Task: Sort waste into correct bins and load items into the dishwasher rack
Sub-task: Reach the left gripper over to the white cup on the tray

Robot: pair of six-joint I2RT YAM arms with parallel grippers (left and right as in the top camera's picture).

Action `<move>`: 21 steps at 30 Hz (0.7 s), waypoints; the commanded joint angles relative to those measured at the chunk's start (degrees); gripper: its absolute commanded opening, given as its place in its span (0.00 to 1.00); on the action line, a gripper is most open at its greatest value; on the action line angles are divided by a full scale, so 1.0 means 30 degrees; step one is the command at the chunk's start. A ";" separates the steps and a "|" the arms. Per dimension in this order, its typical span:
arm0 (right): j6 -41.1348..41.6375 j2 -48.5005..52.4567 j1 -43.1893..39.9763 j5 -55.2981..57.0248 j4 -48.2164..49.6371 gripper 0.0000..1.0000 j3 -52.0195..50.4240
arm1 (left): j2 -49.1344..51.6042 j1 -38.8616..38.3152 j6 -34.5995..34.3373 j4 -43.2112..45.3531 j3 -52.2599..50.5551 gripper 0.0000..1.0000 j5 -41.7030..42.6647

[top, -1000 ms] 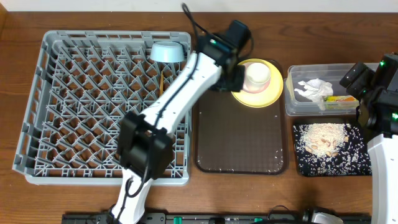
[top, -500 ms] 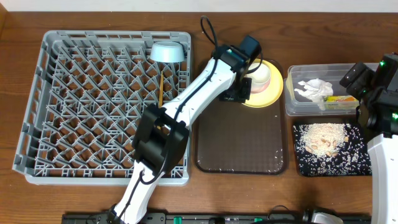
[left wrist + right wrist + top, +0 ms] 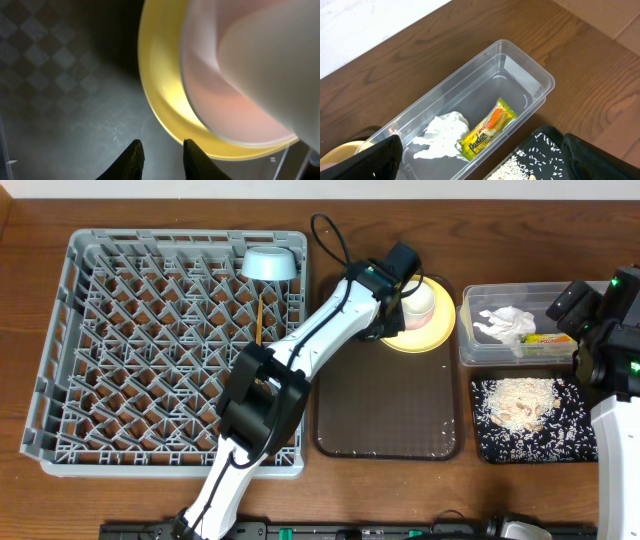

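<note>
The round yellow plate point(image 3: 432, 335) lies at the far end of the brown serving tray, with a cream-white bowl or cup point(image 3: 420, 301) on it. My left gripper point(image 3: 386, 328) is low at the plate's left rim. In the left wrist view its fingers point(image 3: 161, 152) are slightly apart and empty, beside the plate's edge point(image 3: 165, 115). The light blue bowl point(image 3: 272, 264) and the chopsticks point(image 3: 261, 322) sit in the grey dishwasher rack point(image 3: 60, 340). My right gripper point(image 3: 485, 160) is open above the clear tub point(image 3: 530, 70), which holds the napkin point(image 3: 442, 135) and the wrapper point(image 3: 487, 130).
The brown serving tray point(image 3: 388, 405) lies between the rack and the bins. The clear tub point(image 3: 475, 350) is at the right, and the black tray point(image 3: 560, 440) with rice scraps point(image 3: 520, 402) is in front of it. The right arm point(image 3: 615, 330) stands at the right edge.
My left arm has stayed at the plate's left rim and settled lower. The right arm has not moved.
</note>
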 commanded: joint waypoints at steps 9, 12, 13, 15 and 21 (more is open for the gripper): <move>-0.0066 -0.0117 -0.0087 0.0058 -0.0146 0.99 0.0138 | 0.0313 0.0437 -0.2004 0.2696 -0.2178 0.28 -0.0364; -0.0066 -0.0117 -0.0087 0.0058 -0.0146 0.99 0.0138 | 0.0321 0.0430 -0.2004 0.2973 -0.2229 0.28 -0.0364; -0.0066 -0.0117 -0.0087 0.0058 -0.0146 0.99 0.0138 | 0.0321 0.0437 -0.2004 0.3060 -0.2229 0.28 -0.0357; -0.0066 -0.0117 -0.0087 0.0058 -0.0153 0.99 0.0138 | 0.0321 0.0437 -0.2011 0.3133 -0.2229 0.28 -0.0357; -0.0066 -0.0117 -0.0087 0.0058 -0.0153 0.99 0.0138 | 0.0328 0.0415 -0.2055 0.3060 -0.2550 0.28 -0.0386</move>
